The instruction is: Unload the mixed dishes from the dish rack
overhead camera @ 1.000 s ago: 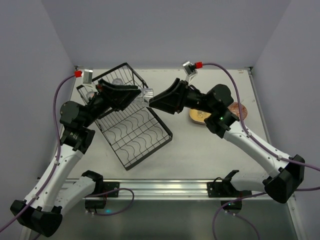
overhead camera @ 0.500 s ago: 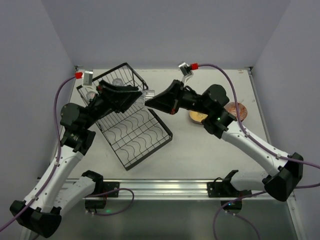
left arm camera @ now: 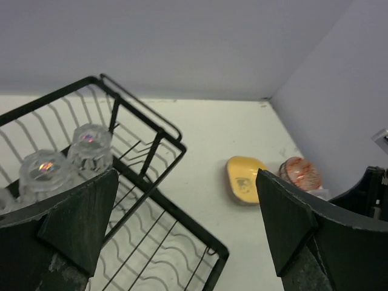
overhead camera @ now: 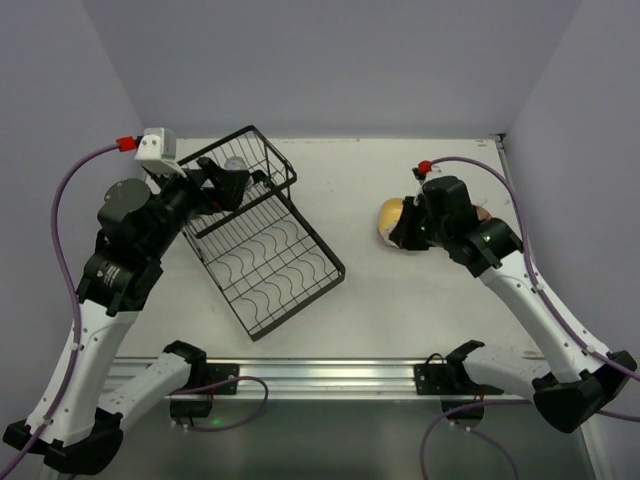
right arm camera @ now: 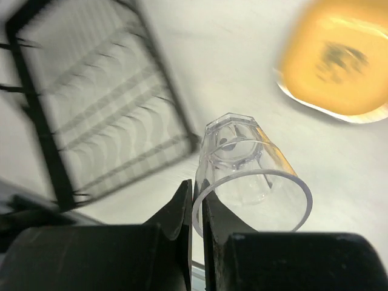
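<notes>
The right gripper (right arm camera: 197, 197) pinches a clear glass cup (right arm camera: 245, 173) by its rim near the yellow plate (right arm camera: 332, 66); so thin a hold may slip. The left gripper (left arm camera: 185, 206) hovers spread over the dish rack (left arm camera: 151, 156).

The dish rack (overhead camera: 265, 250) was black wire, its flat section crossed by wavy dividers. In the rack's basket end sat three clear glass cups (left arm camera: 90, 145), two with small rainbow glints. Right of the rack lay a yellow plate (left arm camera: 245, 180) with a dark central mark, and beyond it a bowl (left arm camera: 301, 174) mottled red-brown on white. A faceted clear cup (right arm camera: 248, 176) showed colourless against the off-white table (overhead camera: 400, 310)
</notes>
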You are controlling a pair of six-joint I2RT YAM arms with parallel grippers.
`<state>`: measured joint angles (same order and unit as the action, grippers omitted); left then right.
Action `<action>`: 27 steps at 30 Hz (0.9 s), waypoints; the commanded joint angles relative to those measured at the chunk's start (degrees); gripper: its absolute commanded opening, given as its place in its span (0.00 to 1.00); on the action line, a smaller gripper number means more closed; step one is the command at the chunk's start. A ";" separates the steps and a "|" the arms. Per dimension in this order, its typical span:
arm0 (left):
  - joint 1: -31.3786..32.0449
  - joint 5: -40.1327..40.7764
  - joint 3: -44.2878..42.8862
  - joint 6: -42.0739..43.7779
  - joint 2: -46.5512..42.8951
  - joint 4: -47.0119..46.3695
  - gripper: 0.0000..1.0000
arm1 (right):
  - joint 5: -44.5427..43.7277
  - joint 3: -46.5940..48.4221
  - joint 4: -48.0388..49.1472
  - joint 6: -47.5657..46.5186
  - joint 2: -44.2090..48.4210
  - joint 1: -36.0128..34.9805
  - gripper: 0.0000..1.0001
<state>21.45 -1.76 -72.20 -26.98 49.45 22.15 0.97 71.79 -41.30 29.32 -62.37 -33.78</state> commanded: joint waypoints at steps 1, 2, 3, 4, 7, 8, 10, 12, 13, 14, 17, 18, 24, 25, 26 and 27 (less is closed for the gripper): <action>0.08 7.20 -2.32 8.00 -0.23 12.12 1.00 | -8.08 -4.54 -19.25 -6.20 -1.70 5.82 0.00; 0.08 7.64 -2.50 8.17 -0.49 13.34 1.00 | -8.44 -5.68 -20.22 -6.29 -3.44 8.70 0.00; 0.08 8.00 -2.59 8.43 -0.67 13.79 1.00 | -9.40 -7.87 -20.49 -6.38 -4.51 9.60 0.00; 0.08 8.26 -2.50 8.70 -0.76 14.14 1.00 | -10.11 -8.76 -20.31 -6.29 -5.56 10.22 0.00; 0.08 9.23 -2.50 9.49 -0.93 15.29 1.00 | -11.43 -9.03 -18.57 -4.98 -10.13 10.66 0.00; 0.08 9.32 -2.42 9.67 -1.02 15.46 1.00 | -11.52 -9.38 -17.42 -4.71 -11.01 11.53 0.00; 0.08 9.93 -2.41 10.63 -1.20 16.34 1.00 | -11.95 -11.23 -15.75 -3.93 -14.52 12.94 0.00; 0.08 10.19 -2.24 12.56 -1.46 16.96 1.00 | -11.79 -13.95 -13.03 -4.10 -17.78 15.14 0.00; 0.08 10.37 -2.15 13.00 -1.55 17.13 1.00 | -10.74 -14.74 -10.93 -4.36 -18.66 16.63 0.00; 0.08 10.55 -1.98 13.27 -1.81 17.22 1.00 | -10.55 -15.10 -10.30 -4.19 -19.54 17.08 0.00; 0.08 10.37 -1.27 14.06 -2.34 16.70 1.00 | -9.85 -15.80 -7.84 -4.54 -21.65 18.39 0.00; 0.17 10.37 -1.01 14.15 -2.34 16.61 1.00 | -10.37 -15.19 -7.75 -4.62 -23.05 18.75 0.00; 0.26 10.02 -0.57 14.68 -2.17 16.17 1.00 | -11.08 -14.13 -6.43 -4.97 -24.38 22.18 0.00; 0.26 9.85 -0.48 14.68 -2.08 16.08 1.00 | -11.17 -13.96 -6.43 -4.89 -24.55 22.35 0.00; 0.26 9.41 -0.48 14.68 -1.82 16.17 1.00 | -11.25 -13.96 -6.43 -4.97 -24.64 22.62 0.14; 0.17 9.23 -0.66 14.68 -1.64 16.26 1.00 | -11.26 -13.96 -6.69 -4.63 -24.56 22.70 0.26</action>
<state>21.45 7.94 -72.53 -13.89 47.62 38.74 -8.62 56.18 -49.67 25.26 -86.08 -11.55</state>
